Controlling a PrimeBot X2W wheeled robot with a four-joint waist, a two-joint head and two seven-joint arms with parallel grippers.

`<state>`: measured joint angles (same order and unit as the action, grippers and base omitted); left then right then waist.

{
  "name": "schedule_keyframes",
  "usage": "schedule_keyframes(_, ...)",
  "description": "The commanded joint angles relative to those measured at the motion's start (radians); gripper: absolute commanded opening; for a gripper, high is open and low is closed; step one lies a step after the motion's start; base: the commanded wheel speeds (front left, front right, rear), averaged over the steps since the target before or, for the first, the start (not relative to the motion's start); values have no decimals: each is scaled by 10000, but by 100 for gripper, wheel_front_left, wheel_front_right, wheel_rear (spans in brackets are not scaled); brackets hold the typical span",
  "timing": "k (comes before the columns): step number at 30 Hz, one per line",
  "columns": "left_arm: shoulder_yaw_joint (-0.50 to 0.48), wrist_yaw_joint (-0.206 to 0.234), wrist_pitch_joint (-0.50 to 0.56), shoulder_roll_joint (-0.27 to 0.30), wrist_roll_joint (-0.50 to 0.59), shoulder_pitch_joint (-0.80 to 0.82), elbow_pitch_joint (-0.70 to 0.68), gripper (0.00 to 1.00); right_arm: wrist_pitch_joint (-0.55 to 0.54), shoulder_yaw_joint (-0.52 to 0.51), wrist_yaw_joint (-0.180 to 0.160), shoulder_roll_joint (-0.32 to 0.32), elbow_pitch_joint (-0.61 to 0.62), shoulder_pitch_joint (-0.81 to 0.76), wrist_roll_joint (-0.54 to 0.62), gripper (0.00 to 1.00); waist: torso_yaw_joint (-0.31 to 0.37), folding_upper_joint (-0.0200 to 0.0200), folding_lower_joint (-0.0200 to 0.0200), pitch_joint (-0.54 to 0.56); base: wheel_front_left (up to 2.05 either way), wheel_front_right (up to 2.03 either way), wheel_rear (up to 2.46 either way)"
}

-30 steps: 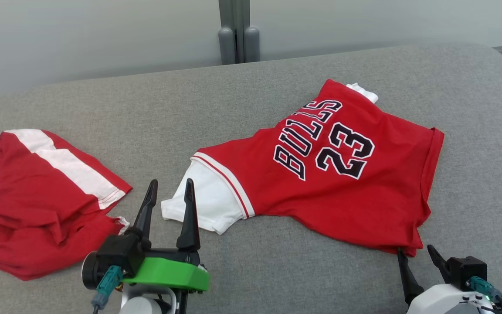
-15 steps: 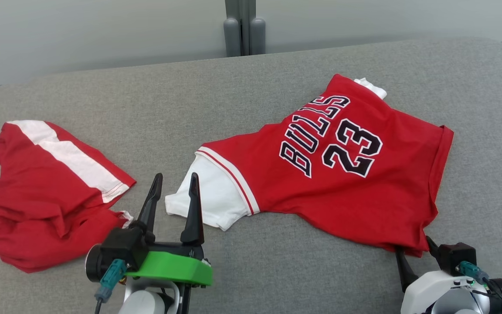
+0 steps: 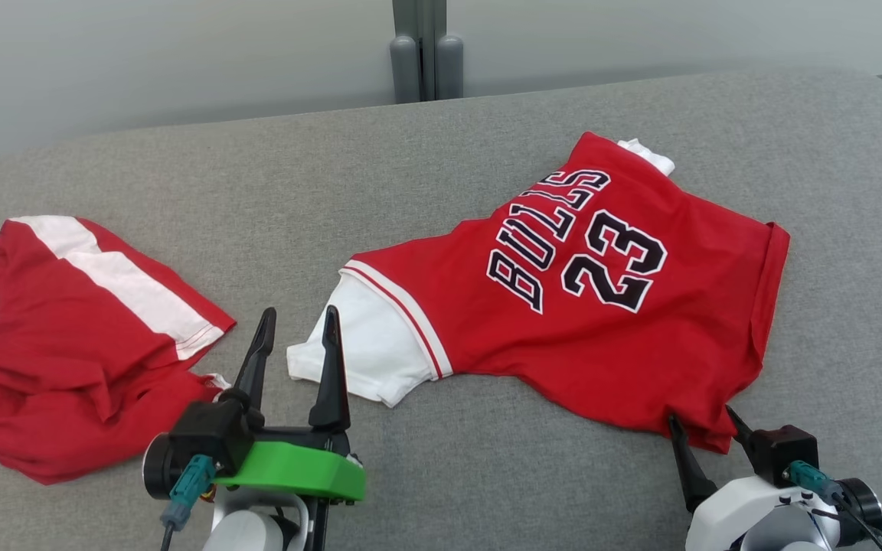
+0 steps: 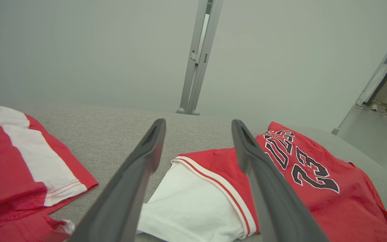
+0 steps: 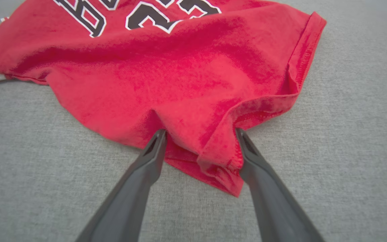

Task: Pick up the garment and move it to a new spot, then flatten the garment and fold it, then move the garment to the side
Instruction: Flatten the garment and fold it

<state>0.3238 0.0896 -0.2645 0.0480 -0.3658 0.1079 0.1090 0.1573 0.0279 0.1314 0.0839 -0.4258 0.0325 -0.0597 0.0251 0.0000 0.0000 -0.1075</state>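
The garment (image 3: 602,337) is a red jersey with "BULLS 23" in black and a white sleeve (image 3: 364,352), lying rumpled on the grey padded surface (image 3: 487,474), right of centre. My right gripper (image 3: 700,417) is open, its two fingers straddling the jersey's near right corner; in the right wrist view the bunched red hem (image 5: 220,158) sits between the fingers of the right gripper (image 5: 200,131). My left gripper (image 3: 299,314) stands open just left of the white sleeve, touching nothing. In the left wrist view the left gripper (image 4: 197,122) frames the sleeve (image 4: 186,208) and jersey (image 4: 317,201).
A second red cloth with a white stripe (image 3: 81,352) lies crumpled at the left, close to my left gripper, also seen in the left wrist view as the striped cloth (image 4: 8,161). A grey post (image 3: 419,53) stands behind the surface. A person's legs (image 4: 386,94) show far off.
My right gripper has moved forward and a little left, so its open fingers now straddle the jersey's near corner. The head camera shifted slightly. The left gripper has held its place.
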Motion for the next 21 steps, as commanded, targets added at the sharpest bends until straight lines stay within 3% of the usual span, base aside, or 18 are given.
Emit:
schedule_keyframes(1, -51, 37, 4, 47, 9, -39, 23, 100, 86, 23, -13, 7, 188, -128, -160, 100, 64, 0, 0, 25, 0, 0, 0)
schedule_keyframes(7, -39, 7, 4, 47, -33, -37, 58, 100, -27, -96, -12, 3, 636, -305, -597, 100, 210, 0, 0, 30, 0, 0, 0)
schedule_keyframes(21, 72, -54, 5, 47, -4, 101, 202, 100, -371, 163, -13, -109, 278, -240, -998, 100, 208, 0, 0, -51, 0, 0, 0)
